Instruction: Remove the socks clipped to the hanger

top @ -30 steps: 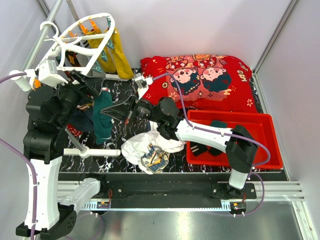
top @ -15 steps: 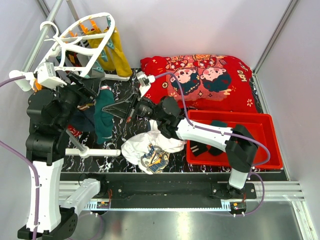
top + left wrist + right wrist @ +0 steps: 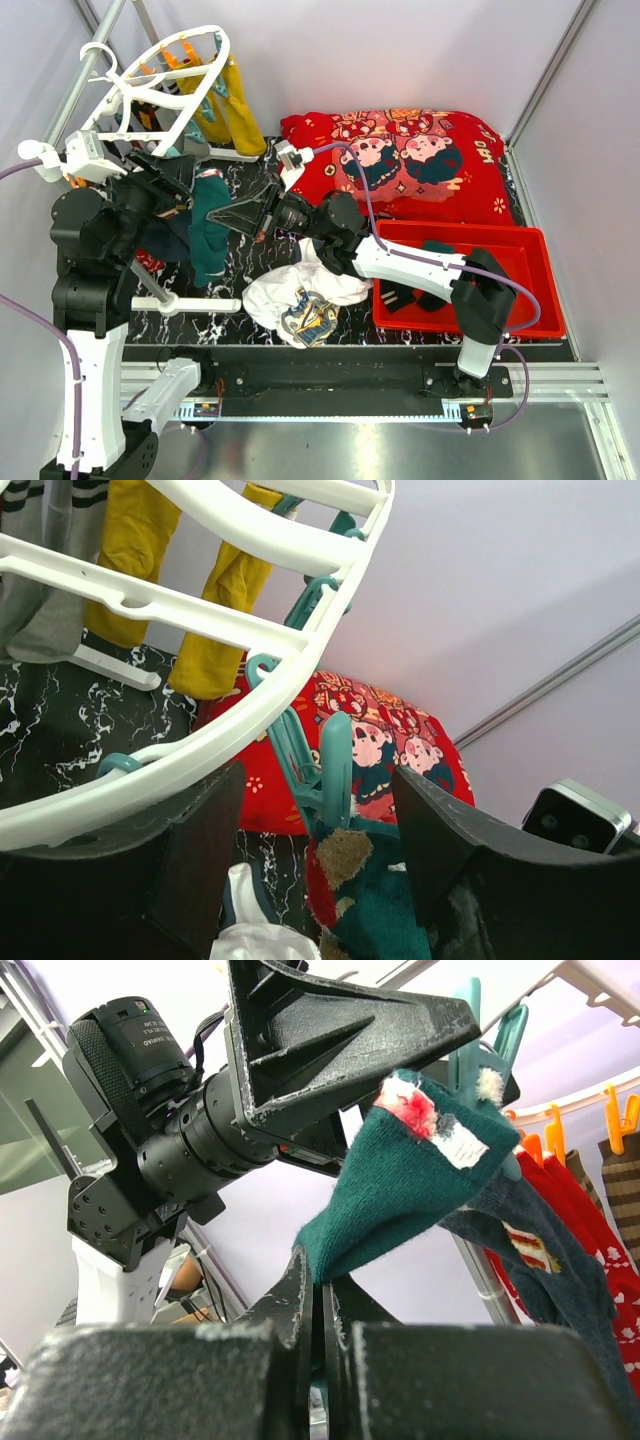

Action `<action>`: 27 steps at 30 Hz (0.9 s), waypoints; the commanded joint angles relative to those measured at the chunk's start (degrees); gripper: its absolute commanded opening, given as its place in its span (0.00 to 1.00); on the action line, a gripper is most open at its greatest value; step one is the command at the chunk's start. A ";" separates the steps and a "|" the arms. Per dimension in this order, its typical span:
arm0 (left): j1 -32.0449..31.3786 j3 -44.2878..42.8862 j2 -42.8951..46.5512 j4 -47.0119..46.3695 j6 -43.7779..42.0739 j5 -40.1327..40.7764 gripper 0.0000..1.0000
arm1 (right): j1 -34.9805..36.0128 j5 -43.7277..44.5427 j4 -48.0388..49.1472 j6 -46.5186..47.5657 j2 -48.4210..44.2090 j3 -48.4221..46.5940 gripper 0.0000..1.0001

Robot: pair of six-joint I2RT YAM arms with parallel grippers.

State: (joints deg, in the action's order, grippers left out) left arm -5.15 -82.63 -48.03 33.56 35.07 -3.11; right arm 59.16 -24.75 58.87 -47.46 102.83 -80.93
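The white hanger (image 3: 150,80) hangs at the back left, tilted, with mustard-yellow socks (image 3: 235,105) clipped to its far side. A dark teal sock (image 3: 207,230) hangs from a teal clip (image 3: 335,760) on the hanger's rim (image 3: 200,750). My left gripper (image 3: 320,860) is open, one finger on each side of that clip and the sock's top (image 3: 385,900). My right gripper (image 3: 322,1290) is shut on the teal sock's upper part (image 3: 400,1190), right below the left gripper's finger (image 3: 340,1030). A navy sock (image 3: 540,1250) and red socks (image 3: 590,1230) hang beside it.
A red tray (image 3: 520,250) holding dark socks sits at the right. A red cartoon blanket (image 3: 400,150) lies behind it. A white cloth pile (image 3: 290,295) lies at the front middle. The grey metal rail (image 3: 90,60) carries the hanger.
My left arm has shifted slightly left. My right gripper, still holding the teal sock, has moved a little up and toward the hanger.
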 commanded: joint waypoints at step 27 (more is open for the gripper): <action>4.09 3.00 1.10 -8.78 4.48 -5.59 0.20 | -1.32 -1.70 6.17 -3.07 0.09 1.47 0.00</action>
State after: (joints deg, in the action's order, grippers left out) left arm -1.32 -79.72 -47.59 28.47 39.53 -8.32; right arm 58.43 -25.26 61.45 -49.82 103.18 -79.46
